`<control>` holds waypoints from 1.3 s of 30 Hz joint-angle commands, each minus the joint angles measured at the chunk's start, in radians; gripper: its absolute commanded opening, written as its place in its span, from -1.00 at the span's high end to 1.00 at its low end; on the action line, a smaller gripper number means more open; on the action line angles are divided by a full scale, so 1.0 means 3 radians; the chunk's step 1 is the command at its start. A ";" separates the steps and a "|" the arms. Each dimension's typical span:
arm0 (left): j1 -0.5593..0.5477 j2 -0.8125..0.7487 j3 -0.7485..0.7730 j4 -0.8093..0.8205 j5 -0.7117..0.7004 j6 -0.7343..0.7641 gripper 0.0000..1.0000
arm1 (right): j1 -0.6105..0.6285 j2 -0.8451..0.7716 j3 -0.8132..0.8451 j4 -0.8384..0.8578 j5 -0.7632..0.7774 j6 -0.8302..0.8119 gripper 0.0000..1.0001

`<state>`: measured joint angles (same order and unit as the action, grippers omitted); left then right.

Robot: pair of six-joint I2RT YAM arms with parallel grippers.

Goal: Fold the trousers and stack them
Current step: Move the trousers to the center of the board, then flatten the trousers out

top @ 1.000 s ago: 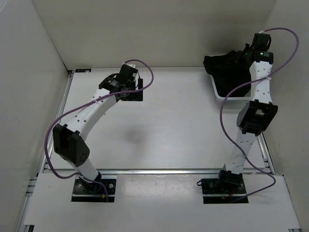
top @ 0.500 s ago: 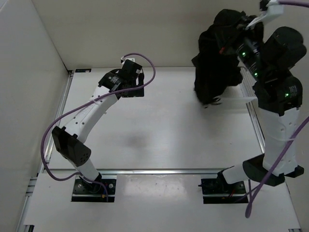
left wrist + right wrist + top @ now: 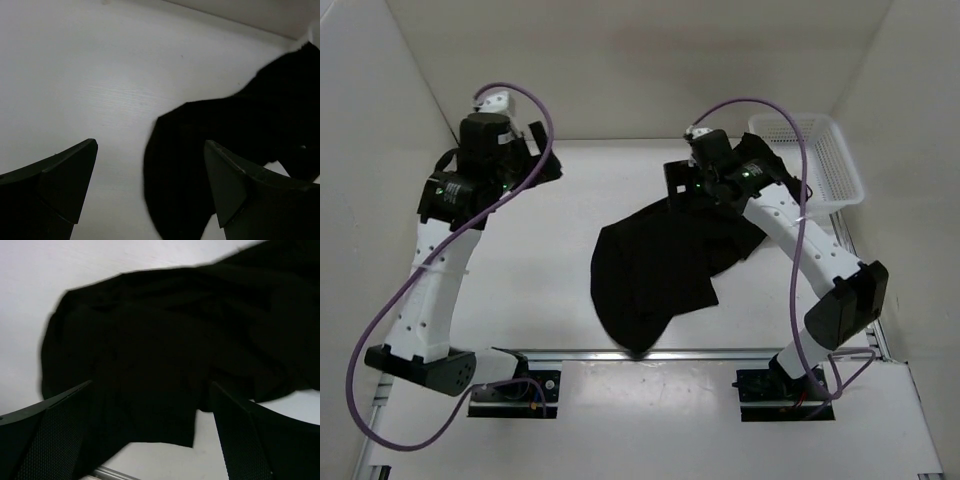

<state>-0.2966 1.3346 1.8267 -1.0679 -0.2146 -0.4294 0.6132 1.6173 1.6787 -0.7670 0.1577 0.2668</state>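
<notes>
The black trousers lie crumpled on the middle of the table, one end reaching the near edge. My right gripper hovers over their far edge, open and holding nothing. In the right wrist view the trousers fill most of the picture beneath my open right gripper. At the far left my left gripper is raised, open and empty. In the left wrist view the trousers lie ahead and to the right of my left gripper.
A white mesh basket stands at the far right corner, with nothing visible inside. White walls close in the table on the left, back and right. A metal rail runs along the near edge.
The right arm lifted the trousers out of the basket, swung them to the middle of the table and let go. The left arm drew back to the far left and rose.
</notes>
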 commanded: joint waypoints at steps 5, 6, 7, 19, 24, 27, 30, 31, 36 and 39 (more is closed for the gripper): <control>-0.0636 0.0724 -0.0873 0.0312 0.0772 0.0066 -1.00 | -0.0739 -0.1018 -0.0726 0.0163 -0.0109 0.0123 -0.86; -0.0835 0.0822 -0.0970 0.0348 0.0675 -0.0015 -1.00 | -0.0806 -0.1065 -0.0991 0.0194 -0.0228 0.0169 -0.86; -0.0928 0.0929 -0.1006 0.0349 0.0588 -0.0046 -1.00 | -0.0908 -0.1106 -0.1115 0.0230 -0.0336 0.0199 -0.86; -0.1495 0.2014 -0.0793 0.0681 0.0618 -0.0394 -1.00 | -0.1941 -0.1132 -0.2174 0.0873 -0.1236 0.0409 -0.64; -0.1527 0.2484 -0.0526 0.0712 0.0853 -0.0461 -1.00 | -0.2095 -0.0597 -0.1991 0.1120 -0.1349 0.0486 -1.00; -0.1527 0.2531 -0.0490 0.0712 0.0925 -0.0461 -0.60 | -0.2095 -0.0340 -0.1797 0.1237 -0.1298 0.0486 -1.00; -0.1446 0.2343 -0.0567 0.0676 0.0843 -0.0461 0.79 | -0.2095 0.0002 -0.1669 0.1334 -0.1267 0.0562 -0.78; -0.1415 0.2160 -0.0602 0.0646 0.0843 -0.0461 0.79 | -0.2095 0.0074 -0.1638 0.1375 -0.1267 0.0563 -0.46; -0.1190 0.1407 -0.0425 0.0293 0.0486 -0.0297 0.79 | -0.2095 0.0422 -0.1470 0.1426 -0.1237 0.0563 0.49; -0.1062 0.1008 0.0024 -0.0044 0.0210 -0.0211 0.79 | -0.2014 0.0362 -0.1352 0.1391 -0.1288 0.0563 1.00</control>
<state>-0.6506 1.8282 1.6859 -1.0012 -0.0452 -0.5323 -0.0105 1.7557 1.2057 -0.3820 -0.2096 0.4362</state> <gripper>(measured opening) 0.110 0.028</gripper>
